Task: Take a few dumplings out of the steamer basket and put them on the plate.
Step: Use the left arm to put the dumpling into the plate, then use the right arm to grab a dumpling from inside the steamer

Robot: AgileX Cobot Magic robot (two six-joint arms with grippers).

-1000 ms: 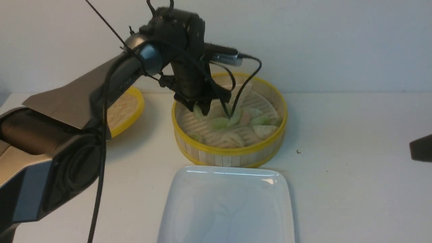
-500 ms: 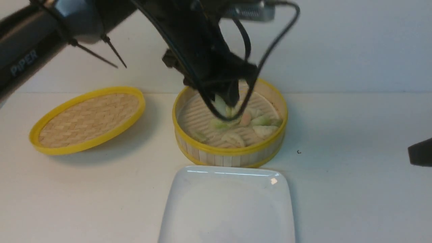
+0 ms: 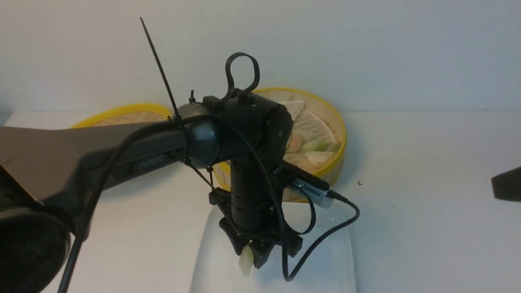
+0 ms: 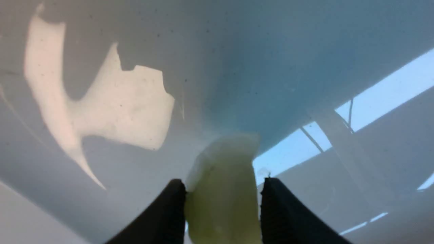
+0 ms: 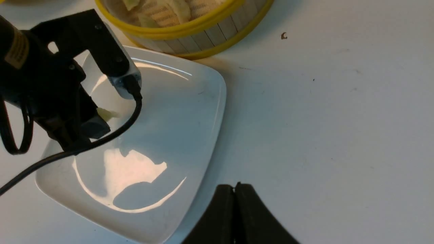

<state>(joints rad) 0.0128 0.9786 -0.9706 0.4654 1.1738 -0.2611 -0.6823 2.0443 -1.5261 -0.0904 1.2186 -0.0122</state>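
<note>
A pale green dumpling (image 3: 246, 262) hangs low over the white plate (image 3: 325, 260), pinched between the two black fingers of my left gripper (image 3: 250, 260), which points straight down. In the left wrist view the same dumpling (image 4: 223, 152) fills the space between the fingers (image 4: 169, 210), its tip close to the plate's glossy surface (image 4: 101, 112). Behind the arm stands the steamer basket (image 3: 340, 142) with several dumplings (image 3: 315, 156) still inside; the arm hides much of it. My right gripper (image 5: 234, 185) is shut on nothing, over the bare table right of the plate (image 5: 190, 101).
The shallow yellow-rimmed woven lid (image 3: 122, 112) lies at the back left, mostly hidden by my left arm. A dark crumb (image 3: 360, 182) sits on the white table right of the basket. A cable loops from the left wrist camera over the plate.
My left gripper lifted a pale green dumpling out of the steamer basket and carried it forward and down over the plate. The right gripper stayed put.
</note>
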